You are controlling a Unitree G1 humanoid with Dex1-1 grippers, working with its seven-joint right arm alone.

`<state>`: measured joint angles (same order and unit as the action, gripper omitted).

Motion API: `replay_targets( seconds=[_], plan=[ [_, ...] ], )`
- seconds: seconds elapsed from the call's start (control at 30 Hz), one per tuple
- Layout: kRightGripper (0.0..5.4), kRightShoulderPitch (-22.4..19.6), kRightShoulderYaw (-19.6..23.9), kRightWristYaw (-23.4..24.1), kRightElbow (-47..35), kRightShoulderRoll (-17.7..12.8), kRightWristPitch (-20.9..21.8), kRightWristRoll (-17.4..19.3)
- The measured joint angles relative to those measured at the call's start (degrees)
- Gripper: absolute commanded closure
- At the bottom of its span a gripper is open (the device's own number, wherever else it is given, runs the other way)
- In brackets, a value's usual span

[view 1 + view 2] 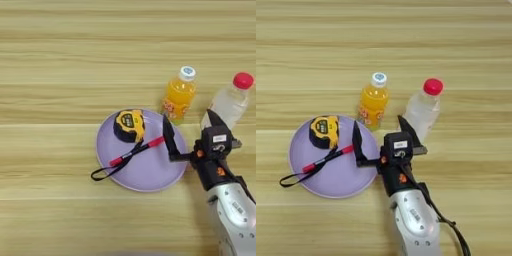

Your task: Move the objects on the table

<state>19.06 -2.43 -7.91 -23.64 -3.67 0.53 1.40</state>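
gripper (379, 131) is spread wide, holding nothing, juice bottle (373, 102) just past its fingertips, tape measure (324, 131) and pen (327, 157) on the plate (336, 180) to its left

Light wooden table (60, 50) under lilac plate (150, 175), juice bottle (179, 97), clear bottle (230, 102).

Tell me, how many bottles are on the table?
2. The orange juice bottle stands just behind the lilac plate. The clear bottle with a red cap stands to its right, behind the gripper. None seem hidden.
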Motion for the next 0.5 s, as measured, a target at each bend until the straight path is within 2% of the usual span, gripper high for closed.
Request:
replay_targets(
  seconds=[0.5],
  plan=[
    [0.04, -8.31, 2.22, -0.16, 5.85, -0.37, -6.05, 2.46]
  ],
)
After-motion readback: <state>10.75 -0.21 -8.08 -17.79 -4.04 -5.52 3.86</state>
